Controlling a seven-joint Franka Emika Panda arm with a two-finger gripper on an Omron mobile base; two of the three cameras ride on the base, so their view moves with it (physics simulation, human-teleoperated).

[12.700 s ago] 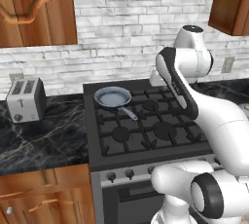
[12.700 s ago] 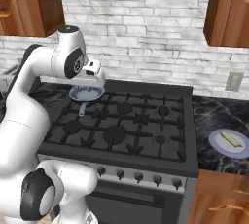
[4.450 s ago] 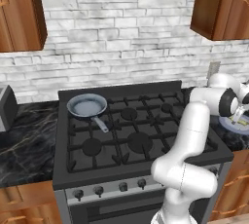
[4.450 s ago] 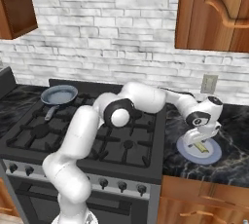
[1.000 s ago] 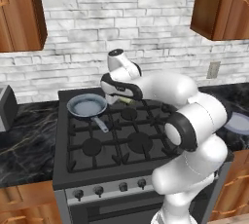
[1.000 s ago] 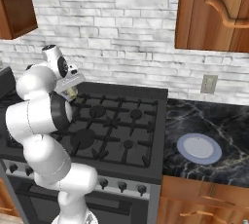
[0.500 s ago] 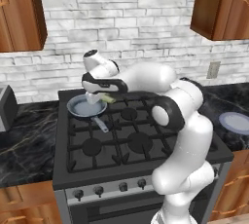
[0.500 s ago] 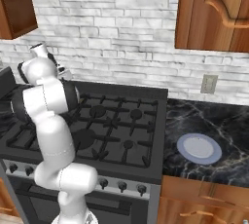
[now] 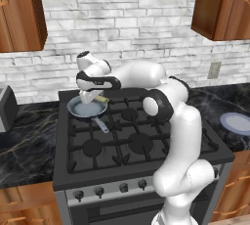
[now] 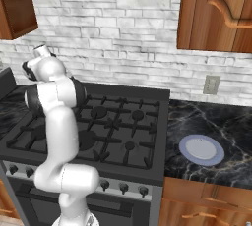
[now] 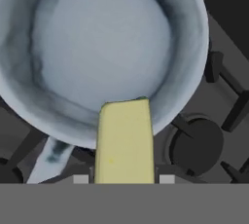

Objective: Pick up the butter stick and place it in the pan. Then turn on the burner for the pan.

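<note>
Here the gripper (image 9: 91, 97) hangs over the far left burner of the stove (image 9: 141, 143), its jaws clamped on the butter stick (image 11: 124, 140), which juts forward from between them in the hand view. The stick's far end reaches over the near rim of the pan (image 11: 102, 47) and looks to be held above it rather than resting inside, though the angle makes that hard to judge. In the left base view the pan (image 9: 84, 107) sits on that far left burner with its grey-blue handle pointing toward the near right, and the butter stick (image 9: 100, 99) shows as a pale sliver beside the hand. A pale plate (image 10: 201, 150) lies on the dark counter (image 10: 216, 122) well to the right.
</note>
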